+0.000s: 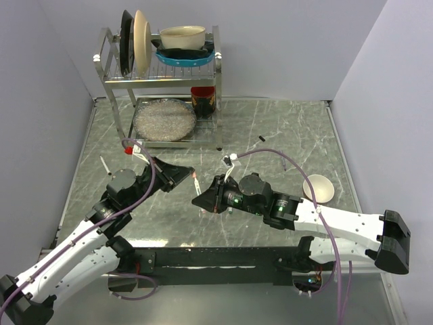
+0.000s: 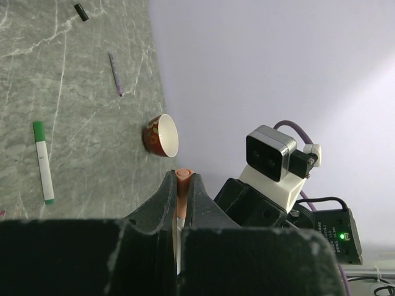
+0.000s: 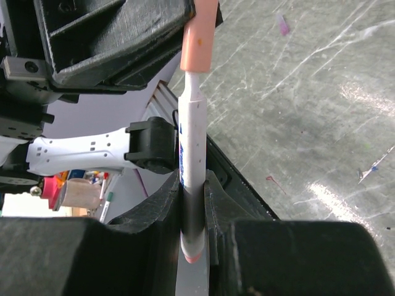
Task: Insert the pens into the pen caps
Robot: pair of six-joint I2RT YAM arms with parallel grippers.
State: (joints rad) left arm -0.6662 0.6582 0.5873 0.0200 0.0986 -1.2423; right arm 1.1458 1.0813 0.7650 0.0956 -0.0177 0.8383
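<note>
In front of the dish rack (image 1: 162,88), my left claw (image 2: 184,185) is pinching the pink cap (image 3: 199,37), its fingers pressing tight on both sides. My right claw (image 3: 194,209) is gripping the white pen (image 3: 190,142) low on its barrel, near the pink end. The pen's tip is sitting inside the cap's mouth. A black cap (image 1: 261,138) is lying on the table (image 1: 291,135) to the rack's right.

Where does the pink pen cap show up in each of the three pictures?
Top external: pink cap near the centre.
Left wrist: pink cap low centre, pinched in the left gripper.
Right wrist: pink cap top centre, at the pen's upper end.
Shared landmark: the left gripper, holding it in all three.
</note>
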